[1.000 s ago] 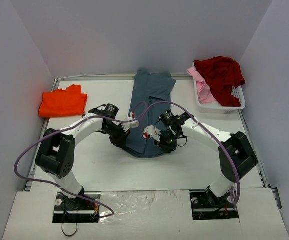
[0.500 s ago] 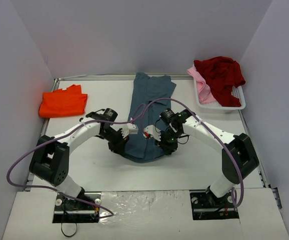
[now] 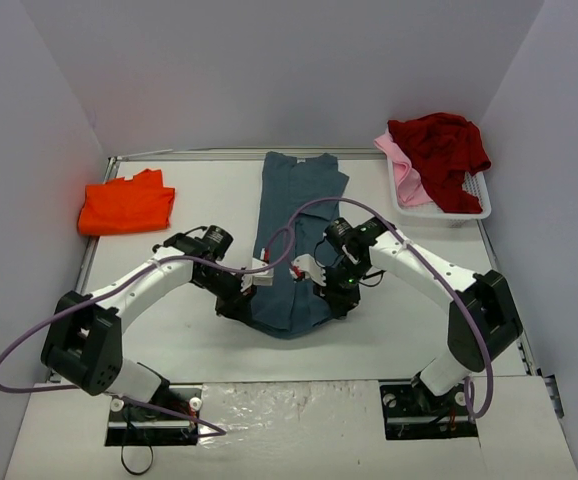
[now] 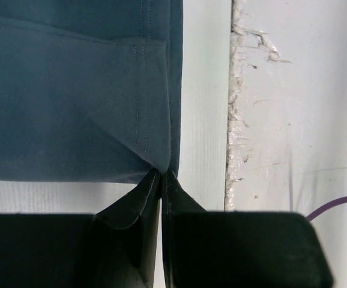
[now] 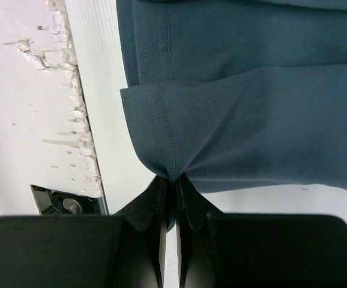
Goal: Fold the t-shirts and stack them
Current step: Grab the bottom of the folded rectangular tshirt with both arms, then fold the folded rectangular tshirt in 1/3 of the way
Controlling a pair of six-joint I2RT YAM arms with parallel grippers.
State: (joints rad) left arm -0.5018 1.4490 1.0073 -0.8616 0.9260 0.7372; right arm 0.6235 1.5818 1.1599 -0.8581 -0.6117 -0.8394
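The slate blue-grey t-shirt (image 3: pixel 297 225) lies as a long folded strip down the middle of the table. My left gripper (image 3: pixel 243 296) is shut on its near left edge, and the pinched hem (image 4: pixel 159 162) bunches at the fingertips. My right gripper (image 3: pixel 335 296) is shut on the near right edge, where the cloth (image 5: pixel 173 168) puckers between the fingers. A folded bright orange t-shirt (image 3: pixel 126 204) rests at the far left. The dark red t-shirt (image 3: pixel 439 145) and the pale pink one (image 3: pixel 403 170) are heaped in the basket.
A white plastic basket (image 3: pixel 474 207) stands at the back right corner. White walls close in the table on three sides. Purple cables loop over both arms. The near table edge is rough and chipped (image 4: pixel 236 108).
Both grippers have drawn the shirt's near end toward the arm bases, and the strip now lies straighter and flatter. Their grip has not altered.
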